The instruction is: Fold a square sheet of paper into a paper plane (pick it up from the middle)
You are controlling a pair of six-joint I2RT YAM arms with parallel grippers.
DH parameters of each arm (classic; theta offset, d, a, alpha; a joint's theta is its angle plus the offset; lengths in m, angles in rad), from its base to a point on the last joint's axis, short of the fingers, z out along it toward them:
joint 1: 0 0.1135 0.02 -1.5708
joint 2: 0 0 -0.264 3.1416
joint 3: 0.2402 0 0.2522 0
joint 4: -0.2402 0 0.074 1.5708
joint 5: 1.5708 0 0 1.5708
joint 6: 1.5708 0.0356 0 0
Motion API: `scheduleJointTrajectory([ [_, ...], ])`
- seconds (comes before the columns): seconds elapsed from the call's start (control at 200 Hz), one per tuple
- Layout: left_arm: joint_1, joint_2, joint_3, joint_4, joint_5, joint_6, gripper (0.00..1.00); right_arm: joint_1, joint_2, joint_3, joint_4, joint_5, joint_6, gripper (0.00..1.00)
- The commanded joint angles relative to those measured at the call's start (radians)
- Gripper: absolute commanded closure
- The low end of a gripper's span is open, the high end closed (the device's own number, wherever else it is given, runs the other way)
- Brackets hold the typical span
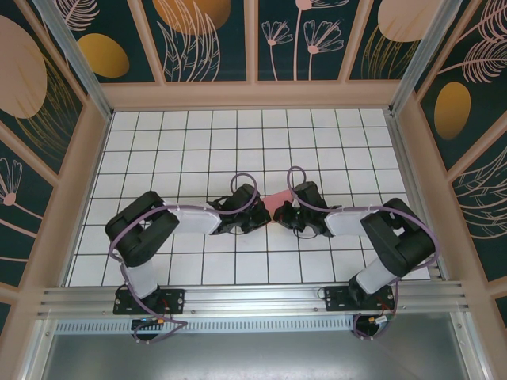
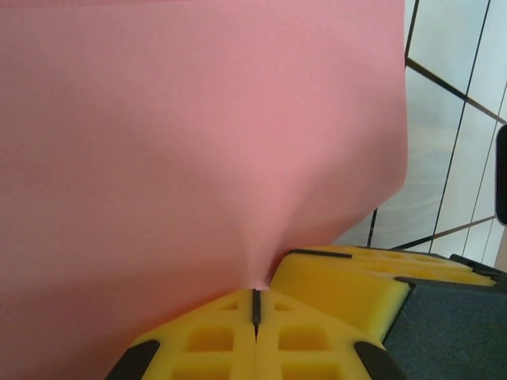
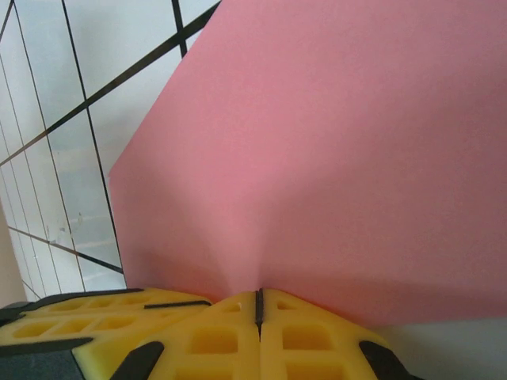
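Pink paper sheet (image 1: 278, 201) sits mid-table on the white grid table (image 1: 198, 142), between the two arms, which reach in from either side. Most of the sheet is hidden under the wrists from above. Left gripper (image 1: 261, 209) comes in from the left, and its yellow fingers (image 2: 210, 336) are pressed together with no gap, pinching the paper edge right at the tips. The sheet (image 2: 198, 142) puckers up from that pinch point (image 2: 255, 294) and spreads wide above it. Right gripper (image 1: 287, 212) comes in from the right, its fingers (image 3: 305, 336) likewise closed tight on the sheet (image 3: 341, 158), which creases at the nip (image 3: 258, 294). Grid tiles (image 3: 71, 158) show beside the paper on the left. Can't tell whether the sheet is off the table or touching it.
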Motion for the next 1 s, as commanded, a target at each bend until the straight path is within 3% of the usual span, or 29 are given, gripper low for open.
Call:
scheduleJointTrajectory([
  [0.0,-0.006,0.022,0.029,-0.023,0.002,0.026,0.94,0.006,0.021,-0.017,0.033,0.020,-0.004,1.00],
  [0.62,-0.007,0.041,0.016,-0.155,-0.046,0.031,0.95,-0.013,0.024,-0.022,0.017,0.022,-0.016,1.00],
  [0.836,-0.006,0.045,0.010,-0.189,-0.047,0.023,0.96,-0.048,0.009,-0.037,0.006,0.019,-0.038,1.00],
  [0.996,-0.007,0.046,-0.001,-0.188,-0.041,0.017,0.96,-0.152,-0.004,-0.065,0.001,0.014,-0.070,1.00],
])
